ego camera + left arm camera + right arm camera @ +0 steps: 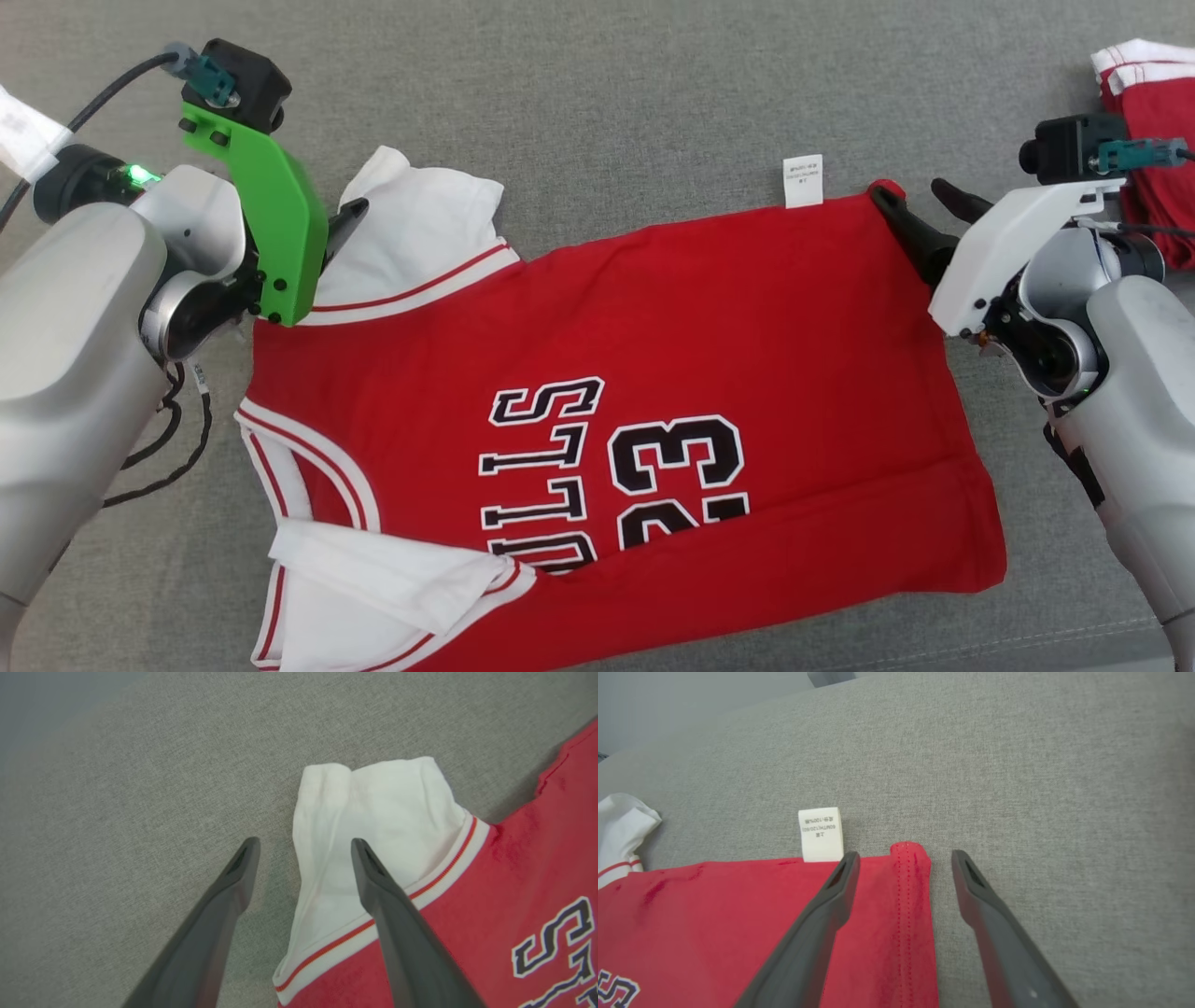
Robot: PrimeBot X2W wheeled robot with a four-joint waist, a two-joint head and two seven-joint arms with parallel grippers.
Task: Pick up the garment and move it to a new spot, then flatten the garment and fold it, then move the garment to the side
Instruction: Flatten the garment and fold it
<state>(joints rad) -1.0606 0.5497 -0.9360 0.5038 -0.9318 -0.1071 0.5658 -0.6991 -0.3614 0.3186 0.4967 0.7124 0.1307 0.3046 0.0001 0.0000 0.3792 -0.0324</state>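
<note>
Jaws of both grippers stood wide apart, gripping nothing. In the left wrist view the left gripper (pixel 303 844) straddled the outer edge of a white sleeve (pixel 373 807), one finger over bare grey upholstery (pixel 117 788) and the other over the sleeve near its red-striped seam. In the right wrist view the right gripper (pixel 904 856) bracketed the stitched hem corner (pixel 909 858), one finger over red cloth and the other over the bare surface. Whether any fingertip actually pressed the fabric was hard to tell from these angles.

Between the two arms, the red Bulls number 23 jersey (pixel 653 327) lay spread across the centre of the head view, its collar end toward the left of the frame and its hem toward the right. A white care label (pixel 803 179) poked out past the top edge. The other sleeve (pixel 373 569), at the lower left, lay crumpled over the body. A second red-and-white garment (pixel 1144 112) sat in the upper right corner, well apart.

Judging by this layout, the move to a new spot looked finished and the work sat between flattening and folding. The next move would likely call for both grippers to pinch the top edge together and carry it evenly toward the bottom of the frame, though the bunched lower-left sleeve probably wanted smoothing first.
</note>
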